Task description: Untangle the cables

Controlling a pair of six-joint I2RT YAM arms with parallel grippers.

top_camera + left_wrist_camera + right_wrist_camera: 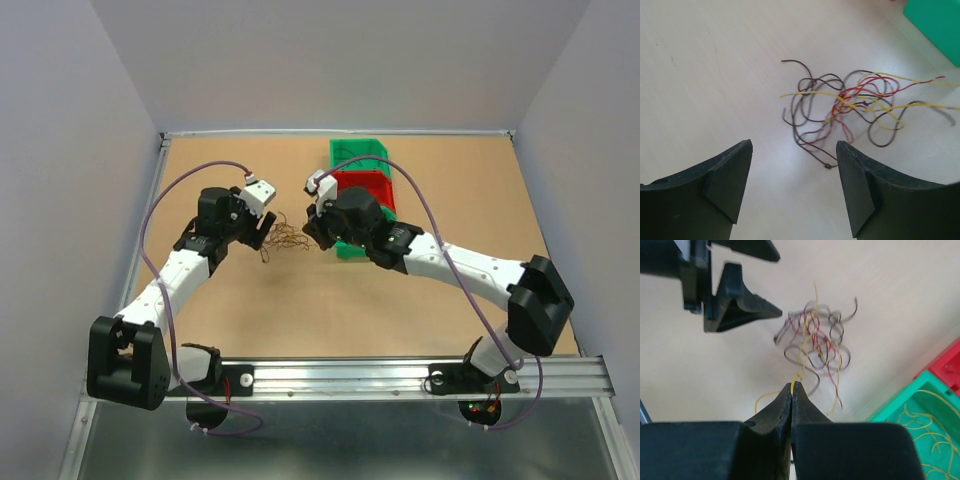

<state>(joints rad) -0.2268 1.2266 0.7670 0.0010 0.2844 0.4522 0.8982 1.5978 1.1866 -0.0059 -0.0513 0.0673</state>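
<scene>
I see the cables (pixel 840 97), hair-thin curly wires in dark brown, red and yellow, a loose tangle lifted off the matte tan table (pixel 450 180) between my grippers. Left gripper (pixel 794 145) released, black wedge fingers apart just short of it. Right gripper (pixel 792 387) clenched on the cables, pinching one yellow strand. Green plastic bin (pixel 900 392) nearby holds yellow strands

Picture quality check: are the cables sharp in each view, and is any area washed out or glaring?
Left wrist: the cables are sharp, but the table is washed out to a pale tone. Right wrist: the cables are blurred, while the right gripper tips are crisp. Top external: even light and soft shadows, with the cables too small to tell strands apart.
</scene>
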